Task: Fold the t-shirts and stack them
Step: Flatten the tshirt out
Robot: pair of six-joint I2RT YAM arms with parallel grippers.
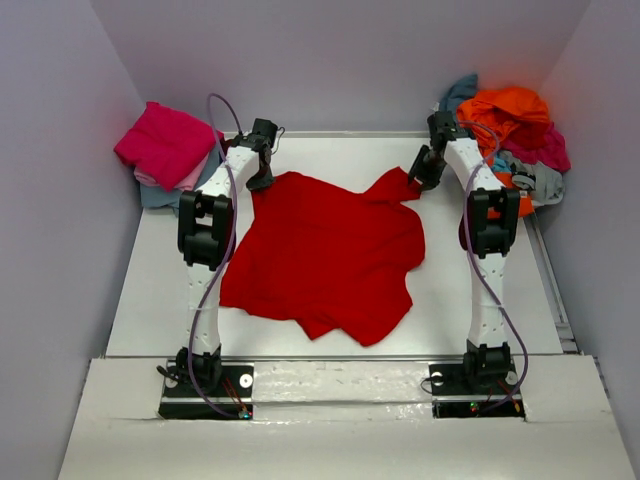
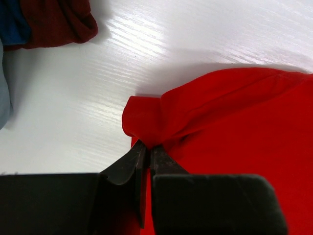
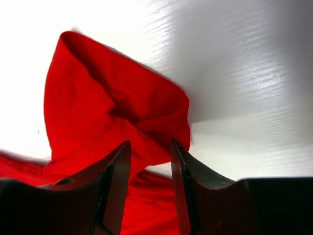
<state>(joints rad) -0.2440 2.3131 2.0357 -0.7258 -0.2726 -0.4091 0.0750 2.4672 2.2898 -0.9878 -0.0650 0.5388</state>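
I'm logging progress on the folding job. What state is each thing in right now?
red t-shirt: unfolded, spread rumpled on the table.
left gripper: shut, pinching the shirt's far left corner.
right gripper: open, jaws either side of the far right sleeve.
far-left stack: looks folded, magenta on top.
far-right heap: unfolded, jumbled, orange on top.

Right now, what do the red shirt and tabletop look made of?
Red t-shirt: soft matte cloth, probably cotton knit; it drapes, creases and bunches. Table: hard white board with slight sheen and fine grain lines; laminate or painted wood, can't tell which.
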